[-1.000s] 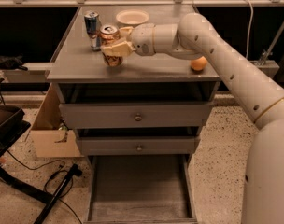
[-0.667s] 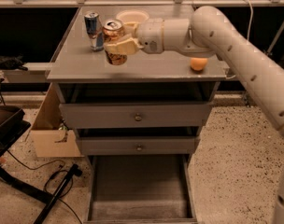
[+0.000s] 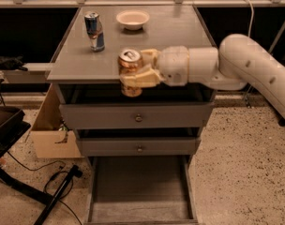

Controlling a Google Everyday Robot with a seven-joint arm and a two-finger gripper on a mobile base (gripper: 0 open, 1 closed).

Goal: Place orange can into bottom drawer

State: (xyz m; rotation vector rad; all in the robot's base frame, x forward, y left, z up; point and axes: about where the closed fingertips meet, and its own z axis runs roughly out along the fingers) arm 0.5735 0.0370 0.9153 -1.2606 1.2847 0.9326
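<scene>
- My gripper (image 3: 133, 77) was clenched around the orange can (image 3: 130, 63), with the pale fingers (image 3: 141, 80) across the middle of its body.
- The can hung upright in the air just in front of the near edge of the cabinet top (image 3: 156, 41), above the two knobbed drawers.
- The bottom drawer (image 3: 138, 191) stood pulled open, well below the can and slightly to the right of it. It was a wide, shallow grey tray with low side walls and a flat, bare floor.
- I judged the can to be light and stiff, but thin-walled. A hard squeeze could dent it, and the smooth metal skin could slip in the fingers.
- For this reason a hold on the middle of the cylinder seemed right to me, not on the silver top or the bottom rim.
- The can was round, orange-brown with pale markings.
- A slim blue-and-silver can (image 3: 94, 31) and a shallow pale bowl (image 3: 132, 18) stood on the far part of the matte grey top, well apart from my grip.
</scene>
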